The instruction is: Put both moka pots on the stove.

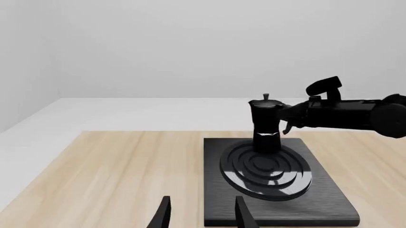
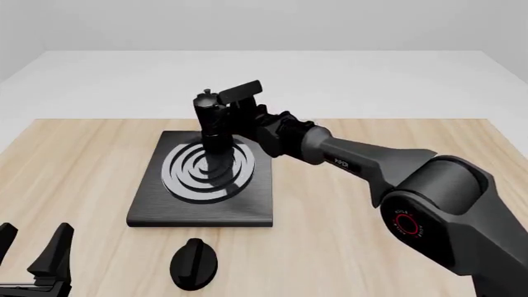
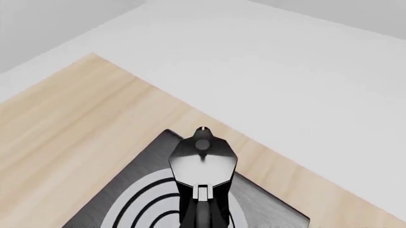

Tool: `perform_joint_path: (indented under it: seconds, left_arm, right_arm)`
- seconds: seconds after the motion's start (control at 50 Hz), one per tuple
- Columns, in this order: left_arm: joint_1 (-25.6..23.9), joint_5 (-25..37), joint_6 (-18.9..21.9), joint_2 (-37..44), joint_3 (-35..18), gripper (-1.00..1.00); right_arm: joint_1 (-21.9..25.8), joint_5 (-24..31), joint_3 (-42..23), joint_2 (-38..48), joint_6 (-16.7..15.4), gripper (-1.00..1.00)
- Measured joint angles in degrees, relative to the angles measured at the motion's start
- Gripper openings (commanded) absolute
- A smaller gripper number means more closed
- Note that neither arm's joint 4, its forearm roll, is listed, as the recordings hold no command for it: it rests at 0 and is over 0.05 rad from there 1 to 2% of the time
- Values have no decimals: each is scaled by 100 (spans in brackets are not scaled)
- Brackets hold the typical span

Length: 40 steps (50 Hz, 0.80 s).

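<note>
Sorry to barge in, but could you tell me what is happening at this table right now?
The right arm is reaching across to the stove, its gripper at the handle side of a moka pot that stands upright on the ring burner. Whether the fingers are clamped on it cannot be told from these views. The left gripper waits open near the table's front edge, holding nothing. A black round knob sits on the table in front of the stove. Only one pot shows.
</note>
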Motion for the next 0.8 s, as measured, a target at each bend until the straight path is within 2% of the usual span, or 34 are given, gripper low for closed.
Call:
perform_joint_path:
  seconds: [0.14, 0.16, 0.8]
  left_arm:
    - [0, 0, 0, 0, 0, 100]
    - [0, 0, 0, 0, 0, 100]
    - [0, 0, 0, 0, 0, 100]
  right_arm:
    - [0, -35, 49, -16, -2, -100]
    - [2, -41, 60, -20, -4, 100]
    - [52, 0, 402, 185, 216, 100]
